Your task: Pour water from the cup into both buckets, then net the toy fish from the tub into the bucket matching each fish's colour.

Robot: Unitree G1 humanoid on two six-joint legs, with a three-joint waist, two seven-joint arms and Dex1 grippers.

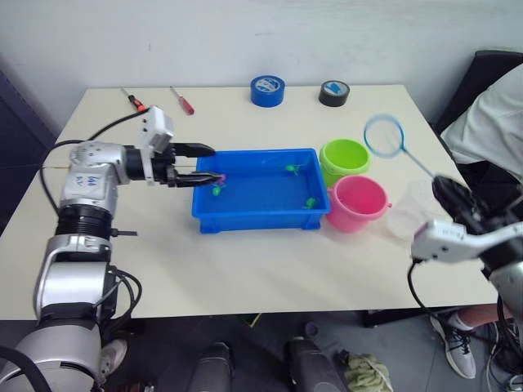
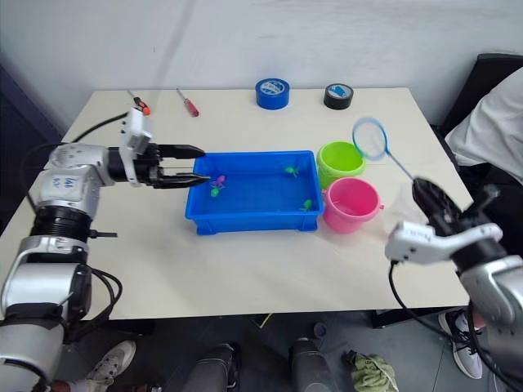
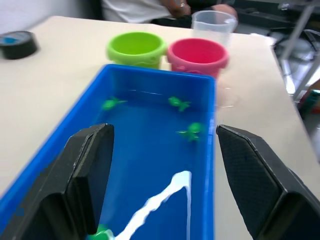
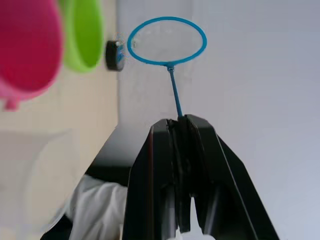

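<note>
R pincer (image 1: pixel 448 189) clamps net (image 1: pixel 384 135) stick far from hoop, could swing past tub (image 1: pixel 258 214); L pincer (image 1: pixel 200 163) wide

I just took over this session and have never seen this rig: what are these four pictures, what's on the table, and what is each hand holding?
Two pictures look down from the robot's head; the other two look along each wrist. On the table sit a blue tub holding small toy fish, a green bucket, a pink bucket and a clear cup. At the far edge are two tape rolls and two screwdrivers. The left hand is open over the tub's end, holding nothing. The right hand is shut on the net, held up beside the buckets.
</note>
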